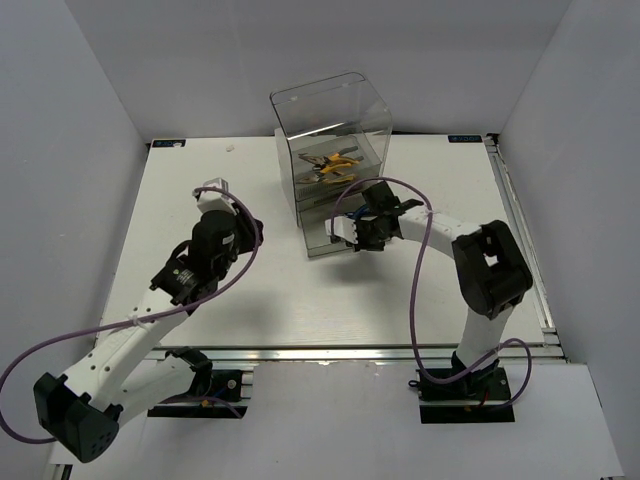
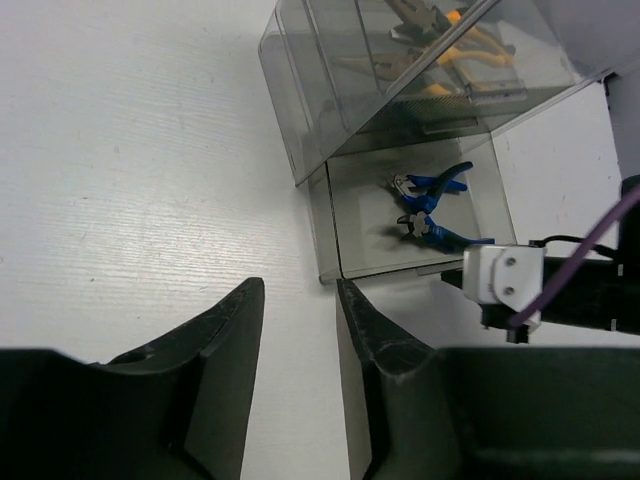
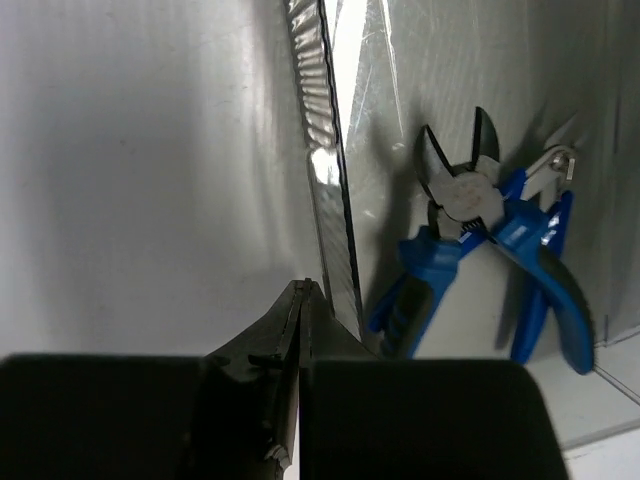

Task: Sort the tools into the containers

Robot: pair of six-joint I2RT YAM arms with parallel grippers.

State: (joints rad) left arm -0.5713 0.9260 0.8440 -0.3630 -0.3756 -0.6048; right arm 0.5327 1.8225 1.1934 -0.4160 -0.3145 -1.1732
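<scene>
Right wrist | blue cutters (image 3: 465, 195) in pulled-out drawer (image 3: 327, 170), heads pointing away, handles nearest | right gripper (image 3: 303, 292) pinched together, empty | left gripper (image 2: 300, 292) spread, empty

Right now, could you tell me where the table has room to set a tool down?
Bare table lies in front of the open drawer, toward the near edge, and right of the cabinet. It is crowded at the drawer front, where the right fingers sit.
</scene>
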